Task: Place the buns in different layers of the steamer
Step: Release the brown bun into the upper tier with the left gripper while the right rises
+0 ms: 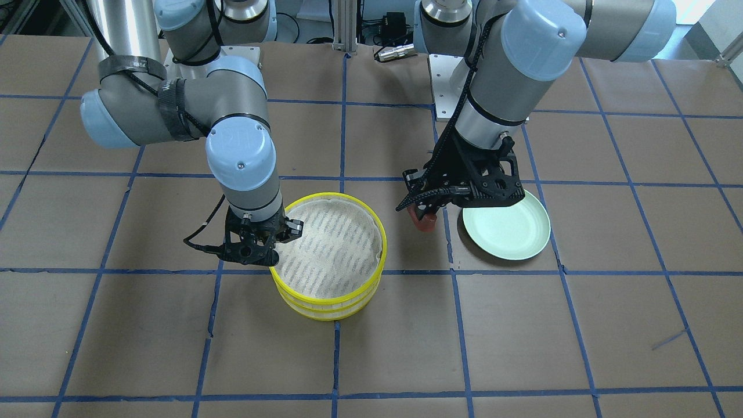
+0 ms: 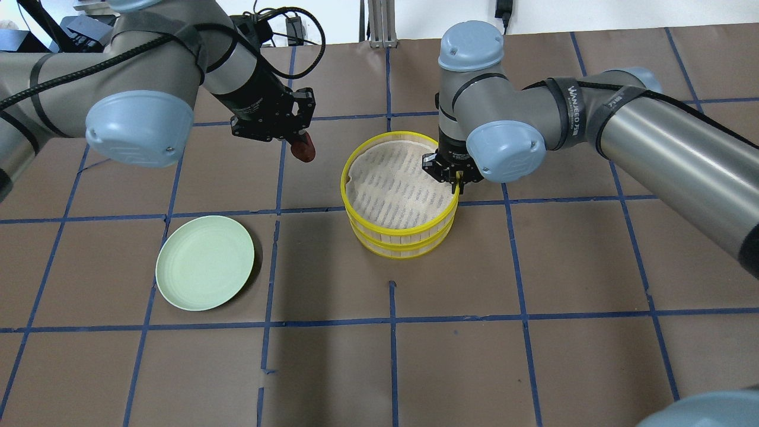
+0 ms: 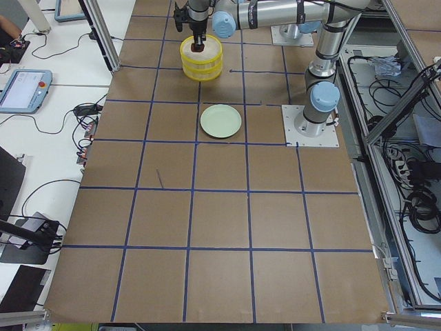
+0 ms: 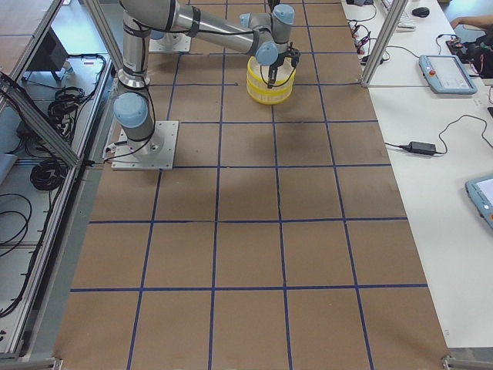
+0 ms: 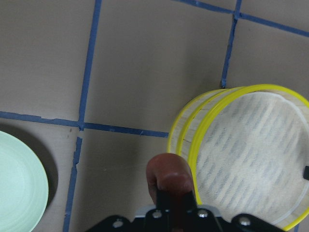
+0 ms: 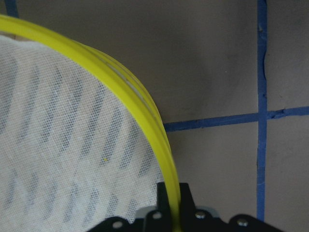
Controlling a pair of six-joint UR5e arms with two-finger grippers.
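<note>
Two yellow-rimmed steamer layers stand stacked mid-table. The top layer (image 2: 356, 160) shows a bare whitish liner (image 1: 331, 244), with the lower layer (image 2: 403, 248) under it. My right gripper (image 2: 456, 187) is shut on the top layer's rim (image 6: 159, 140), one finger inside and one outside. My left gripper (image 2: 299, 141) is shut on the reddish-brown bun (image 2: 305, 149) and holds it above the table between the plate and the steamer. The bun also shows in the left wrist view (image 5: 169, 176) and the front view (image 1: 424, 219). The white bun is hidden.
A pale green plate (image 2: 204, 263) lies bare on the brown paper, on my left side of the steamer; it also shows in the front view (image 1: 506, 226). Blue tape lines cross the table. The arm bases stand at the table's back edge.
</note>
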